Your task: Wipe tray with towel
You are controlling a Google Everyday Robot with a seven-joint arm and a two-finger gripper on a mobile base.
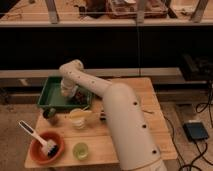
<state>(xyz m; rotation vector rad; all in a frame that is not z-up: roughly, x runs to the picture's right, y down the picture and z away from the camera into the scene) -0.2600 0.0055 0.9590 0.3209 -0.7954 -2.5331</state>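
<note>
A smooth white robot arm with rounded, tube-like segments reaches across a pale wooden table and bends down into the green tray, a shallow rectangular plastic tray with a flared raised rim that sits at the table's back left corner. The gripper hangs low over the tray's right half, mostly hidden by the wrist, with its fingers closed together. What lies under it is too dark to make out, so the towel cannot be picked out with certainty. Just in front of the tray stands a yellow cup of translucent plastic, and beside the tray's front left corner sits a small dark rounded object. Nearer the front edge, a round orange-red bowl holds a white brush with a long handle leaning out to the left. A small pale green cup stands to the bowl's right.
</note>
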